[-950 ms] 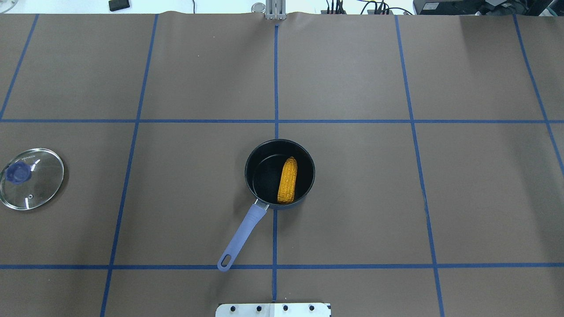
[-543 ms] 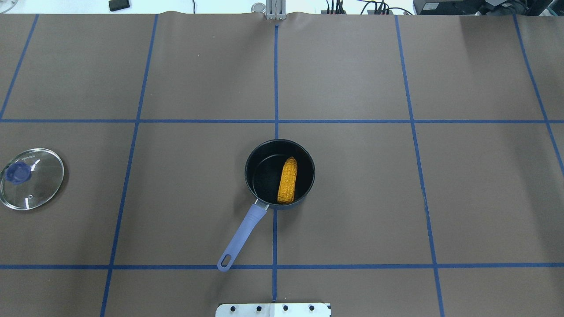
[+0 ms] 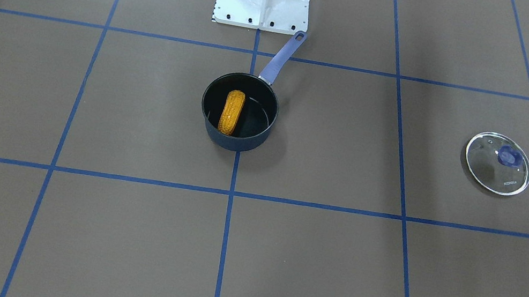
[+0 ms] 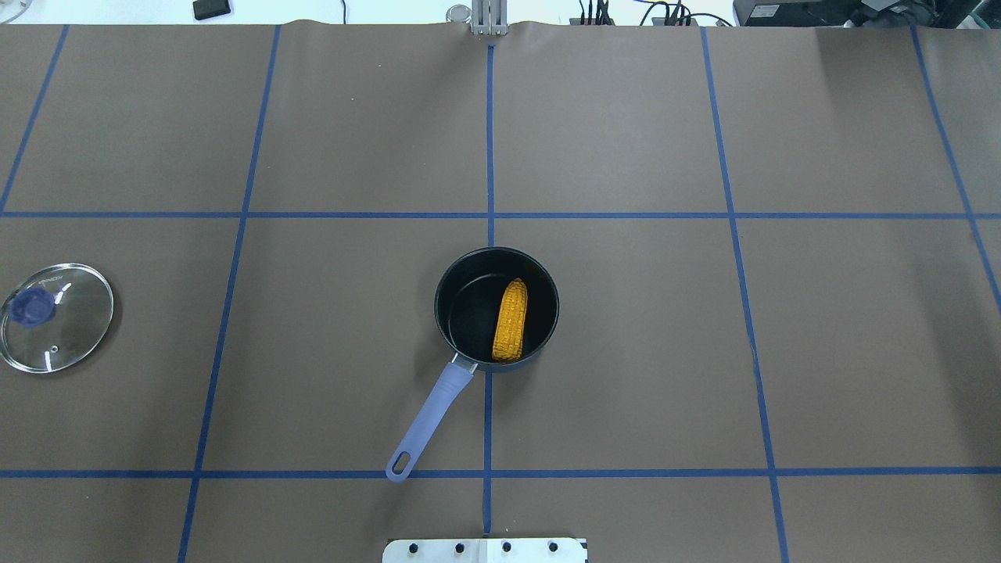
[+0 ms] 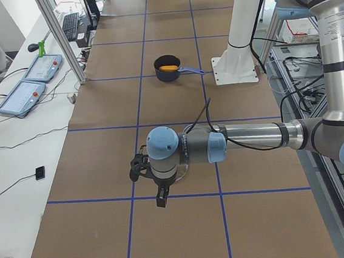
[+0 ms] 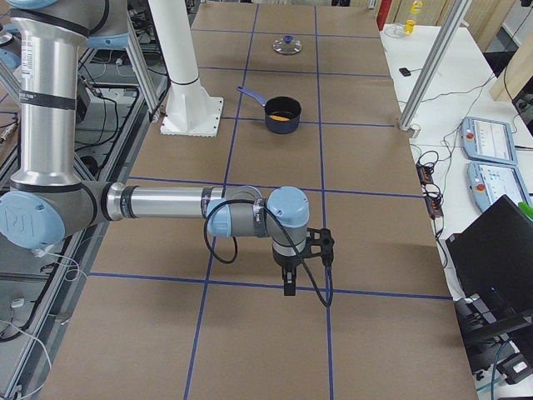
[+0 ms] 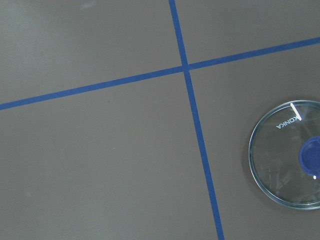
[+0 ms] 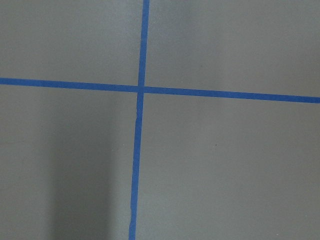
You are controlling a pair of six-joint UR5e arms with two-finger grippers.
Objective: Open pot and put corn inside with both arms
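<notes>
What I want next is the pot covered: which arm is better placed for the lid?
Likely left. The lid lies on the robot's left, in the left wrist view, near the left gripper; the right gripper hangs at the opposite end.

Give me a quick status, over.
Left gripper and right gripper away from pot, state unclear. Corn inside open pot. Lid off, on table. Nothing in the way.

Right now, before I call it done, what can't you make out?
Left gripper: seen only in the exterior left view, small; open or closed unclear.
Right gripper: same, exterior right view only.
Glass lid: cut by the left wrist view's right edge.
Corn: underside hidden inside the pot.
</notes>
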